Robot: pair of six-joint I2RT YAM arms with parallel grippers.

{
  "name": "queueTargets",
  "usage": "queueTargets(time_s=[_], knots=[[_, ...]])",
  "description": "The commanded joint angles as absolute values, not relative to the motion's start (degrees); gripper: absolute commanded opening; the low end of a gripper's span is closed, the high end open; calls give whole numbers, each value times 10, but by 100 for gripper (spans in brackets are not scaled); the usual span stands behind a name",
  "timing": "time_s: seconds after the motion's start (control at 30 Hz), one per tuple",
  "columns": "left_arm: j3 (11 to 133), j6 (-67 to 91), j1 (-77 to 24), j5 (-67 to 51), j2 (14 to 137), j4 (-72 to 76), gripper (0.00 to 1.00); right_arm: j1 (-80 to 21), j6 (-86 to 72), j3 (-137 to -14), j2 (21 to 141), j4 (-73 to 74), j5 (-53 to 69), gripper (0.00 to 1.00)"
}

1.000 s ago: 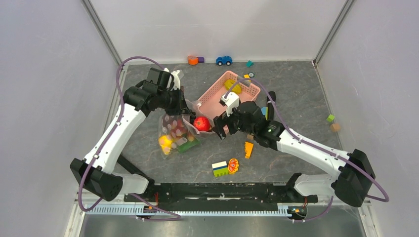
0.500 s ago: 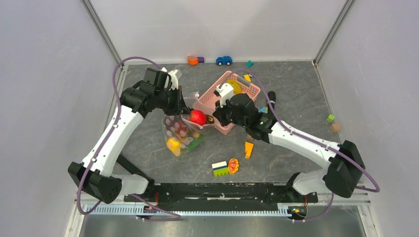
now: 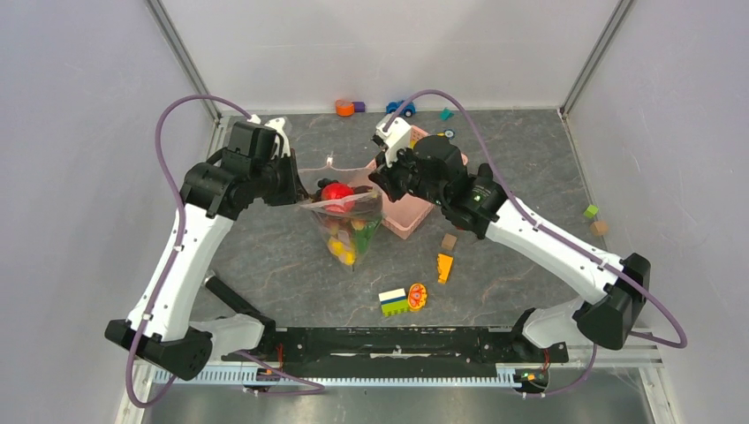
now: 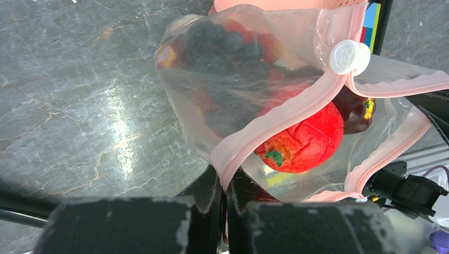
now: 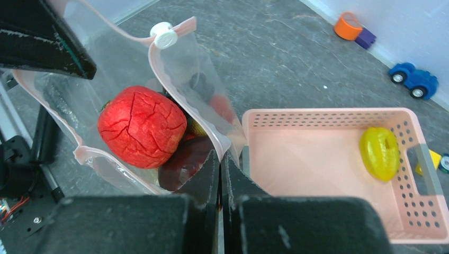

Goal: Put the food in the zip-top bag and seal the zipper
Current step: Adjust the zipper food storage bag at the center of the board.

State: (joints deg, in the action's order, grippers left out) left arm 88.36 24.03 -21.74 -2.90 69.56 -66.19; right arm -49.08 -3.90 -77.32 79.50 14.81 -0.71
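The clear zip-top bag [image 3: 346, 225] hangs off the table between both grippers, mouth up and open. My left gripper [image 4: 225, 179] is shut on the pink zipper [image 4: 275, 124] at the mouth's left end. My right gripper [image 5: 221, 156] is shut on the bag's right mouth edge. A red ball-like fruit [image 5: 140, 127] sits in the mouth, with a dark red apple [image 5: 182, 164] under it. Dark berries [image 4: 222, 45] and other food lie lower in the bag. The white slider [image 4: 348, 57] sits on the far strip. A yellow bell pepper lies in the pink basket [image 5: 317, 164].
The pink basket [image 3: 415, 219] stands beneath and to the right of the right gripper. An orange wedge [image 3: 444, 267], a brown block [image 3: 449, 241] and stacked blocks [image 3: 394, 301] lie near the front. A blue toy car [image 3: 399, 108] and small pieces sit along the back wall. Two cubes [image 3: 593, 219] lie at the right.
The right gripper closed on the bag's right mouth edge. Both arms then lifted the bag off the table and carried it back and left, and the food slid toward its bottom.
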Motion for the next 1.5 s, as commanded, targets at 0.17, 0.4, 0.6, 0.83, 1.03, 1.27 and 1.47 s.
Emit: queueTargets(time_s=[0.17,0.4,0.6,0.83,1.03,1.27,1.47], knots=[[909,245,-212,-13,690,-663,7,-491,29,-823,818,143,143,3],[892,237,-211,-40,704,-646,16,-490,25,-798,820,125,141,0],[882,234,-211,-19,701,-645,37,-491,9,-774,808,100,133,0],[884,243,-211,58,687,-650,39,-490,11,-759,799,98,130,0],[888,249,-211,60,658,-645,31,-490,14,-761,803,104,131,0],[885,250,-211,44,652,-635,2,-490,44,-769,802,113,130,19],[881,252,-210,33,665,-632,2,-466,122,-807,796,131,134,88]])
